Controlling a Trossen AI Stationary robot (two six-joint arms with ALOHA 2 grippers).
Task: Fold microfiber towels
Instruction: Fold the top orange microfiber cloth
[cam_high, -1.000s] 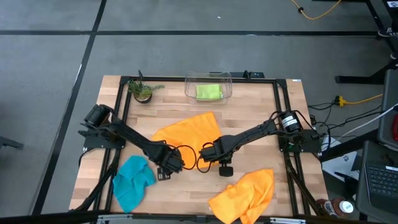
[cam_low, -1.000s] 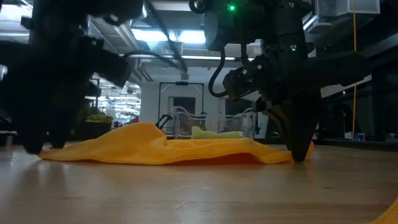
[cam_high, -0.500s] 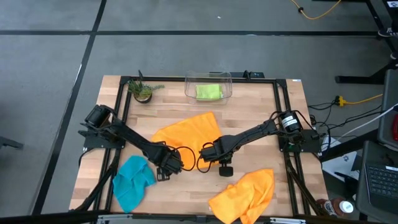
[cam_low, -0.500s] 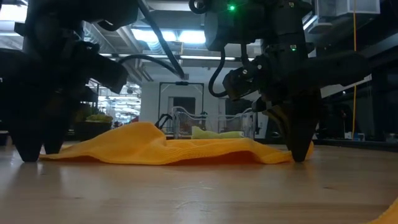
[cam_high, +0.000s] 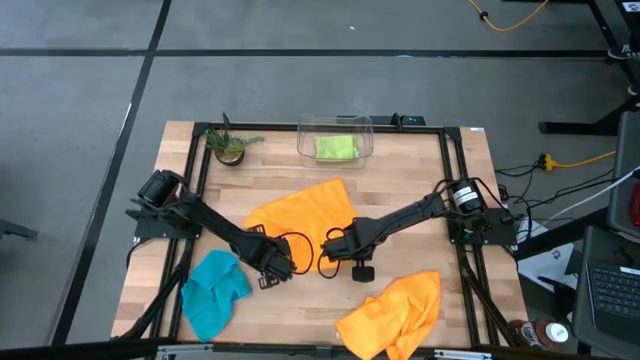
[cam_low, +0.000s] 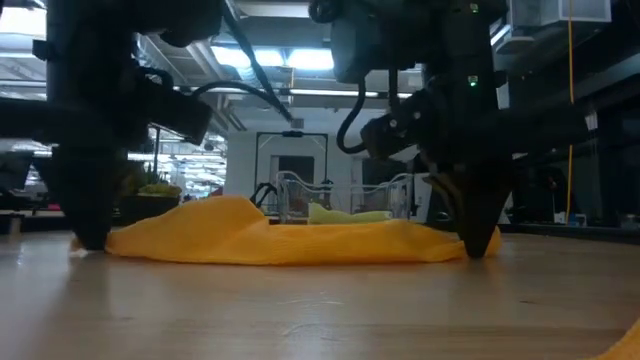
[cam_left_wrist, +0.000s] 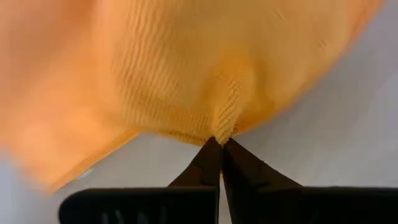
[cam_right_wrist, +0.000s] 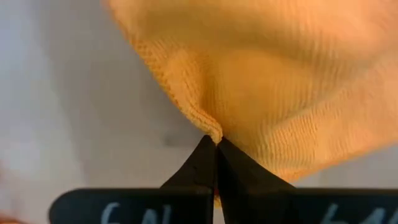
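Left wrist view: the left tool (cam_left_wrist: 219, 142) has just snapped shut on the orange towel (cam_left_wrist: 186, 68) hem; the right tool (cam_right_wrist: 214, 142) pinches its corner, so lifting can begin.

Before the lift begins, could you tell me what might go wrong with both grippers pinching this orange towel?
1. The left gripper and right gripper each pinch only a thin bit of the orange towel's hem, so either edge could slip free.
2. The teal towel lies close beside the left arm and could be dragged.
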